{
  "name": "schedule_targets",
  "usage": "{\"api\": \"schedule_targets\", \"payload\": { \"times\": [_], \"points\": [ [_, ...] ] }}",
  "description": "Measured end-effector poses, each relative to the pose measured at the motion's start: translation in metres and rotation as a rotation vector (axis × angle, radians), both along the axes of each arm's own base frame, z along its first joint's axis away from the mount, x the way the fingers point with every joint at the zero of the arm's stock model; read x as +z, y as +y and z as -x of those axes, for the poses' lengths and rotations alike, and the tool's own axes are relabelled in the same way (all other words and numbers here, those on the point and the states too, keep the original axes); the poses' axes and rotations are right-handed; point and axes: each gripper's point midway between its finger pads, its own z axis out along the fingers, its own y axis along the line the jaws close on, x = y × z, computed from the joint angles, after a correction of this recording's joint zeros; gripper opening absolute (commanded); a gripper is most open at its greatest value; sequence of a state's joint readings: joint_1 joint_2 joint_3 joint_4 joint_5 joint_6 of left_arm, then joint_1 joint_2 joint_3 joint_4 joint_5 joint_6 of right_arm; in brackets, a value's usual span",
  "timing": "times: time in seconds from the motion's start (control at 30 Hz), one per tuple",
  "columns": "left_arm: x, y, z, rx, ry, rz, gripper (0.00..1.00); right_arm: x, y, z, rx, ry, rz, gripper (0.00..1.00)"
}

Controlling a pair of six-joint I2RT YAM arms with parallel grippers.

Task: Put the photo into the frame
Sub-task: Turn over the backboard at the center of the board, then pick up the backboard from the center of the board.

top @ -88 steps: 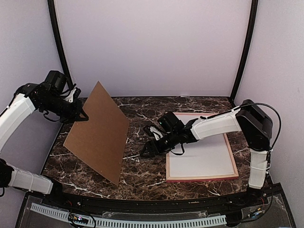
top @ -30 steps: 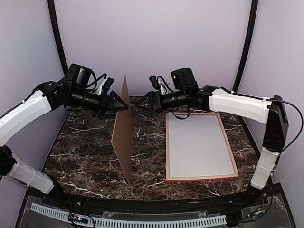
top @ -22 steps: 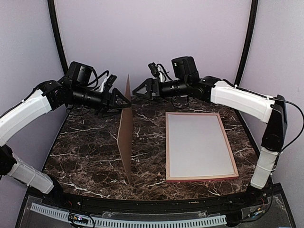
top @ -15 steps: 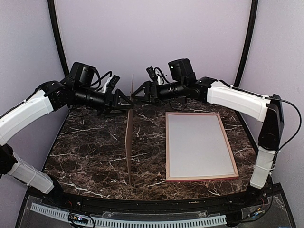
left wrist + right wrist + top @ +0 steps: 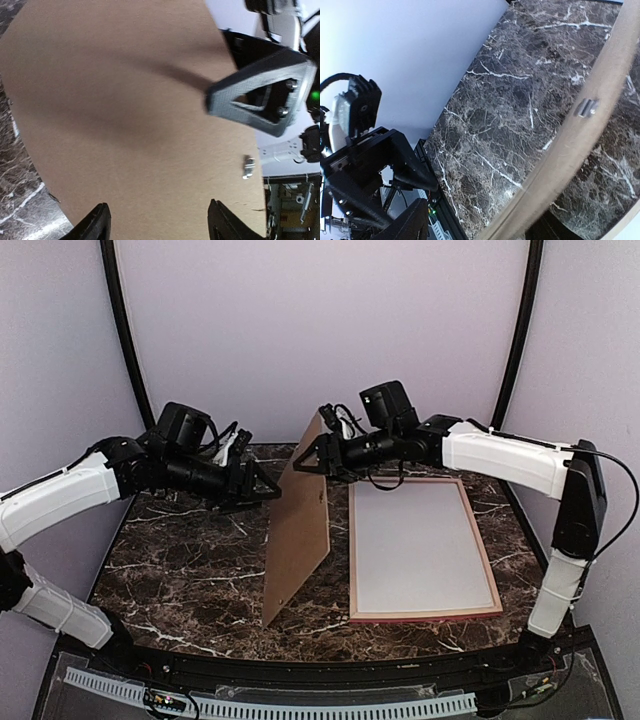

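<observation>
The right pincer reaches in from the right of the overhead view to the top edge of a brown cardboard board. The board stands tilted in the middle of the desk, its lower corner on the marble near the bottom of the picture. In the right wrist view the board's edge runs as a slanted band from upper right to bottom centre and passes between this pincer's two fingers. A strip of marble shows between one finger and the board. The jaws straddle the edge, but whether they press on it cannot be told.

The left pincer sits just left of the board, at the height of its upper half, pointing at its broad face. In the left wrist view the two fingers stand well apart at the bottom edge, released, with nothing between them. The cardboard fills the picture beyond them, and whether the fingertips touch it cannot be told. A small metal clip sits on the board towards the lower right of that view.

The frame lies flat on the right half of the desk, just right of the board and apart from it. It is below the right pincer in the overhead picture and well apart from the left one. A white sheet fills it.
</observation>
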State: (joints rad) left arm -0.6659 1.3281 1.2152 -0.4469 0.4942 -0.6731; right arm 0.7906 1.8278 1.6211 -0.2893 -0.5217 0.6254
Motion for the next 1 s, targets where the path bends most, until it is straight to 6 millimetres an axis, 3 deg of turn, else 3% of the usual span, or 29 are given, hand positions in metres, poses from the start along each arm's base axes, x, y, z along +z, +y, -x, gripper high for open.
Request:
{"api": "schedule_targets", "payload": {
  "times": [0.37,0.53,0.7,1.0],
  "points": [
    [-0.137,0.084,0.004,0.278,0.146,-0.265,0.66,-0.076,-0.03,0.01,-0.044,0.116,0.127,0.57],
    [-0.184,0.12,0.005,0.372,0.22,-0.335,0.68,-0.097,-0.034,0.013,-0.055,0.141,0.132,0.51],
    [-0.207,0.143,0.003,0.439,0.24,-0.395,0.69,-0.115,-0.035,0.015,-0.067,0.164,0.12,0.46],
    [-0.226,0.138,-0.009,0.415,0.237,-0.403,0.69,-0.141,-0.037,0.014,-0.085,0.2,0.118,0.39]
  ]
}}
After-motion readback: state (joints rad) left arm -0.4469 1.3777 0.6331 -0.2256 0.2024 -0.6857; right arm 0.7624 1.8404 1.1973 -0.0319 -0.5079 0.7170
